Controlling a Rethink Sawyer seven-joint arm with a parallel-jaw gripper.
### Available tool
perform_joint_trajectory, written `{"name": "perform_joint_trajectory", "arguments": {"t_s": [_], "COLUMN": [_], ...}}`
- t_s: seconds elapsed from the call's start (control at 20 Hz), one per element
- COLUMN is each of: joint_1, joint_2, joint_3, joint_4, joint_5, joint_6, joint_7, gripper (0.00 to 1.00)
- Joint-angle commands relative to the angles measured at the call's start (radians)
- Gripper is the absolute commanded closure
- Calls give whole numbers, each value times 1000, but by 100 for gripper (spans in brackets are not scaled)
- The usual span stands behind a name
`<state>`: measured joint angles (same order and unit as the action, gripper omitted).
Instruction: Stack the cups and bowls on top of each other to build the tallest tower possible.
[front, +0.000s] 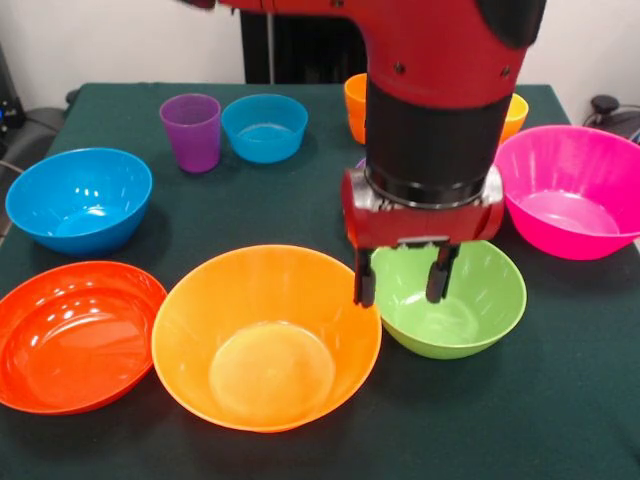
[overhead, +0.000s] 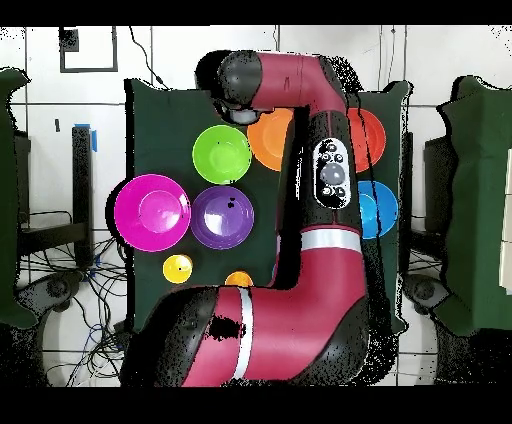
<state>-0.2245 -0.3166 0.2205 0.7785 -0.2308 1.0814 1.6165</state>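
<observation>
Gripper (front: 400, 277) hangs over the near-left rim of the green bowl (front: 470, 310), fingers parted w/ nothing between them. The left finger is on the large orange bowl's side, the right finger on the green bowl's side, both still above the rims. Prob. lining up a rim pinch, since a thin bowl wall is the only grabbable part.

No tower yet: bowls all sit apart on the green cloth (front: 560, 400), open side up. Large pink bowl (front: 572, 190) is right of the green one, close but apart. Red-orange bowl (front: 70, 335) touches or nearly touches the orange bowl's left edge. Blue bowl (front: 80, 198), purple cup (front: 191, 131) and small blue bowl (front: 265, 127) are further back. Overhead also shows a purple bowl (overhead: 222, 216) beside the pink one.

Room: tight at the green/orange rims, so a lift should go straight up first. The path over to pink looks open.
</observation>
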Motion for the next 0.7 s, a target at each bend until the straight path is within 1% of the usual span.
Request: {"name": "perform_joint_trajectory", "arguments": {"t_s": [0.05, 0.3, 0.45, 0.7], "joint_1": [13, -9, -26, -61], "joint_2": [-74, -149, -185, -243], "joint_3": [41, 37, 42, 63], "joint_4": [175, 331, 403, 518], "joint_5": [7, 22, 26, 25], "joint_6": [91, 7, -15, -79], "joint_7": [-100, -83, -103, -129], "gripper": [0, 0, 0, 0]}}
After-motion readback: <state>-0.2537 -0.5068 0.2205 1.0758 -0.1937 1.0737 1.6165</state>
